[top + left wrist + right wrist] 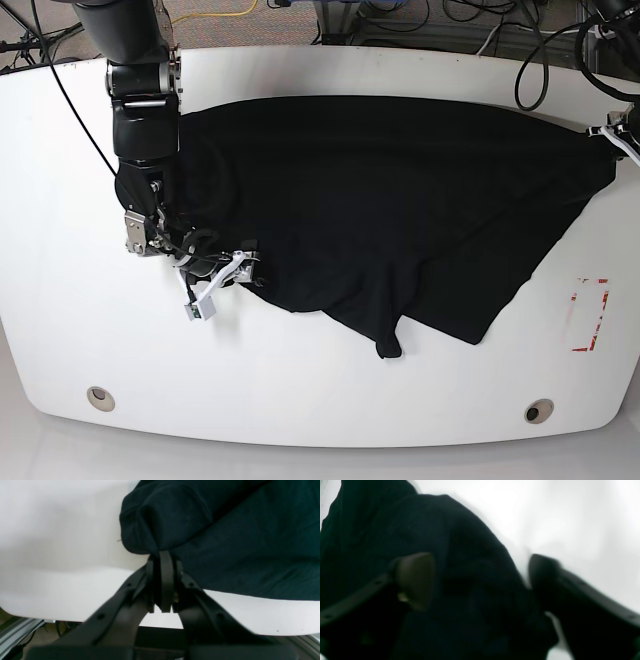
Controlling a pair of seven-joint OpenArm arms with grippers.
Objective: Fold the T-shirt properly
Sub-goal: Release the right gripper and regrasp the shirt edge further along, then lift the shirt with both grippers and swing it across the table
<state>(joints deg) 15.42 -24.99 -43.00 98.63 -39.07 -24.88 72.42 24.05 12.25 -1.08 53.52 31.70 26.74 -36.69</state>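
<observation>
The black T-shirt (400, 210) is spread over the white table (330, 400), not yet folded. It is bunched along its lower edge, and 1 corner is drawn out toward the right edge of the base view.

That corner is held by the left gripper (162, 555). Its jaws are clenched on a pinch of the cloth, and in the left wrist view the fabric is seen gathered into a fold just above the fingertips. The hold is probably kept so that this side of the garment is anchored and can be pulled flat.

The right gripper (480, 580) is placed at the opposite edge of the T-shirt. Its jaws are seen apart, with 1 finger (416, 578) over the cloth and the other at the border between cloth and table. No cloth is grasped yet; the position is judged to be chosen for taking that edge.

No container is seen on the table.
</observation>
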